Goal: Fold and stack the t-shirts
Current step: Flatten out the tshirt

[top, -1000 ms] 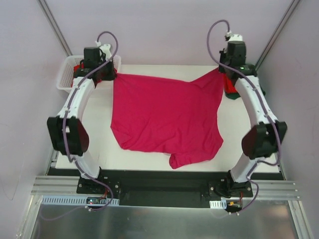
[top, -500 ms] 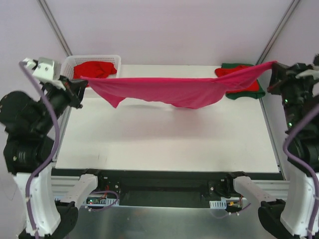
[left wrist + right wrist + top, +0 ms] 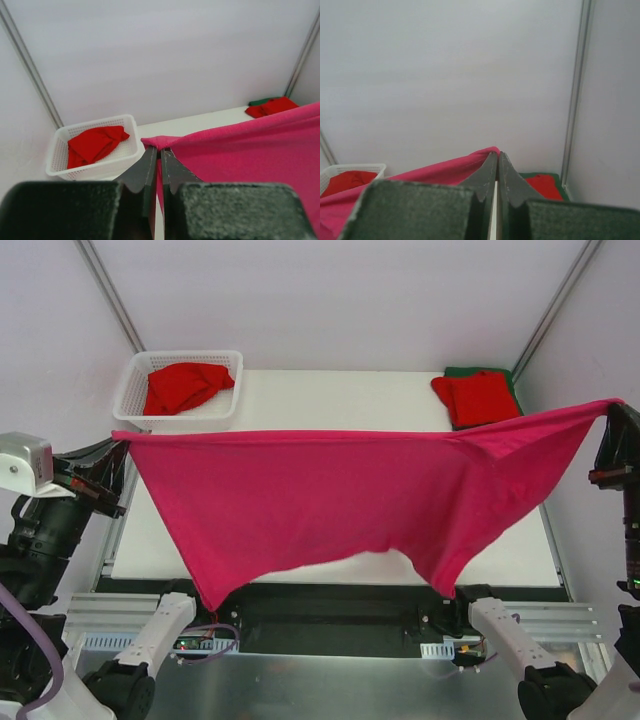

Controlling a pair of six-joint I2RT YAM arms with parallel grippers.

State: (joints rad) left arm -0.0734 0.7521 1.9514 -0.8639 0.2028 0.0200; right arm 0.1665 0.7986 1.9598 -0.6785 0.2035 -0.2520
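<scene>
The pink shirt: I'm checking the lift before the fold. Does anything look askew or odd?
Slightly. The pink t-shirt hangs stretched between the left gripper and right gripper, its right corner higher than its left, and its lower edge droops in two uneven points. The red shirt in the basket lies crumpled, unfolded.

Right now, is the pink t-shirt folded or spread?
Spread: the pink t-shirt hangs stretched in the air between the left hand and the right hand.

basket [image 3: 170,424]: table's [image 3: 340,400] far-left corner, shirt [image 3: 185,385] inside | folded shirts [image 3: 480,398]: far-right corner | held t-shirt [image 3: 330,500]: nearer, spanning left-right
</scene>
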